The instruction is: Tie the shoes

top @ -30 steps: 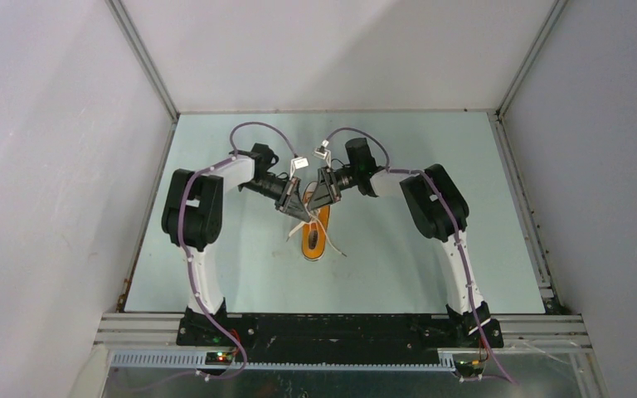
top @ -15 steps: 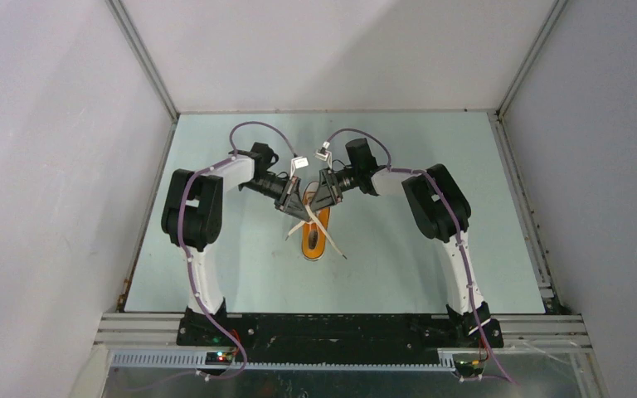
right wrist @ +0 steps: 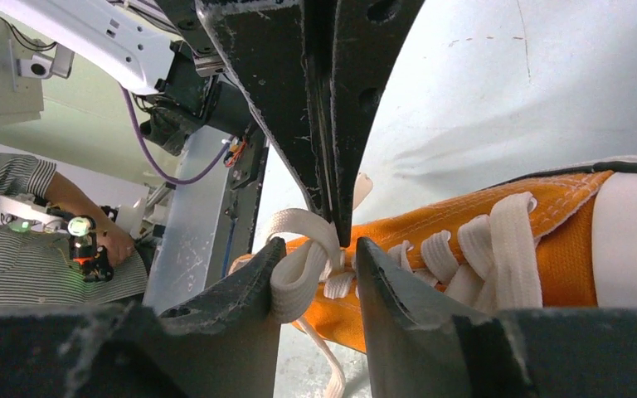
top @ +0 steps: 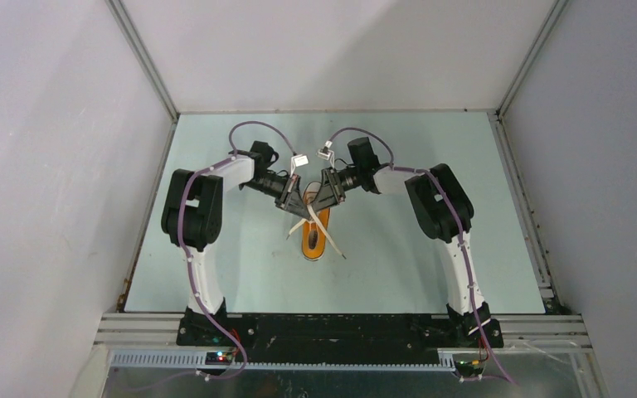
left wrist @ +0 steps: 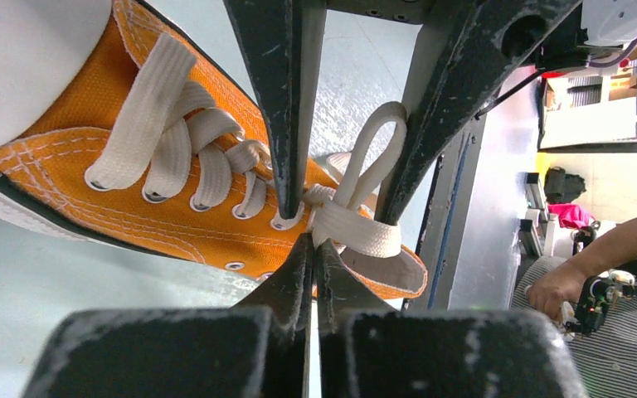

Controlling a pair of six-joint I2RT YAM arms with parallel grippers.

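Lying near the middle of the pale green desk, the orange sneaker runs lengthwise between the two arms, its far end under both pincers. From above it is only a small orange oblong with two white lace ends trailing off onto the desk on either side.

The wrist views add the texture: woven canvas with double rows of pale stitching, small ringed eyelets, a smooth white rubber toe cap, and flat, ribbed white laces crossing in broad bands. Near the top eyelets one lace stands up in a narrow loop.

The right pincer is spread, its rough black fingers on either side of that loop, the lace touching the inner face of one of them. The left pincer is pressed together, its tapered tips meeting at the lace band beside the top eyelets. Whether any lace is nipped between them cannot be made out.

Beyond the desk edge, both wrist views catch a person's hand in a striped sleeve.
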